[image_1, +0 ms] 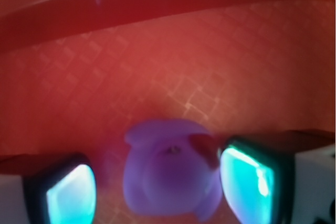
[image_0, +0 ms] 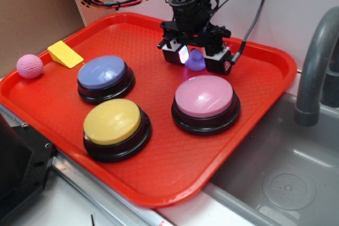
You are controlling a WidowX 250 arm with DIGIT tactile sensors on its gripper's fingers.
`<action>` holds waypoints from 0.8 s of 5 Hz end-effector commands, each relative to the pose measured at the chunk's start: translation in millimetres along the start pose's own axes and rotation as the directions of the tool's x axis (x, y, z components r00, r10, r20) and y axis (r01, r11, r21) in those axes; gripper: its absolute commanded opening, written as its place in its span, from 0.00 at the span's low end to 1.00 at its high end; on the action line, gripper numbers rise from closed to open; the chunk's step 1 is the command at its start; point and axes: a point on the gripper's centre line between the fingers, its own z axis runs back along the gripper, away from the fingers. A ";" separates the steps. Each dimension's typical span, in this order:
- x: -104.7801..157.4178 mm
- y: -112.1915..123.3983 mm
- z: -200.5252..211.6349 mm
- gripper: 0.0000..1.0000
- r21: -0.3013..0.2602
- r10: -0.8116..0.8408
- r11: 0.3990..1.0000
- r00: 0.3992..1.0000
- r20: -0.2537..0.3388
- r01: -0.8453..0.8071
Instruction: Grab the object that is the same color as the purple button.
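Three dome buttons share the red tray (image_0: 265,86), and behind the pink button (image_0: 205,98) the gripper (image_0: 195,60) stands low with its jaws spread either side of the purple duck (image_0: 195,62), matching the purple button (image_0: 102,72). From the wrist, the duck (image_1: 168,174) sits nearer the right pad (image_1: 247,184) than the left, not yet pinched, so closing could nudge the small rounded figure sideways or squeeze it out.

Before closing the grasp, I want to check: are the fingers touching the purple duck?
Cannot tell. In the wrist view the purple duck sits between the fingers; left gap visible, right side blurred.
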 end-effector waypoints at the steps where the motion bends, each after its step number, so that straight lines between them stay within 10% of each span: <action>1: 13.2 1.6 10.2 0.00 0.009 0.022 1.000 0.999 0.027 -0.023; 4: -21.5 20.9 113.7 0.00 0.033 0.083 0.996 0.993 0.085 -0.086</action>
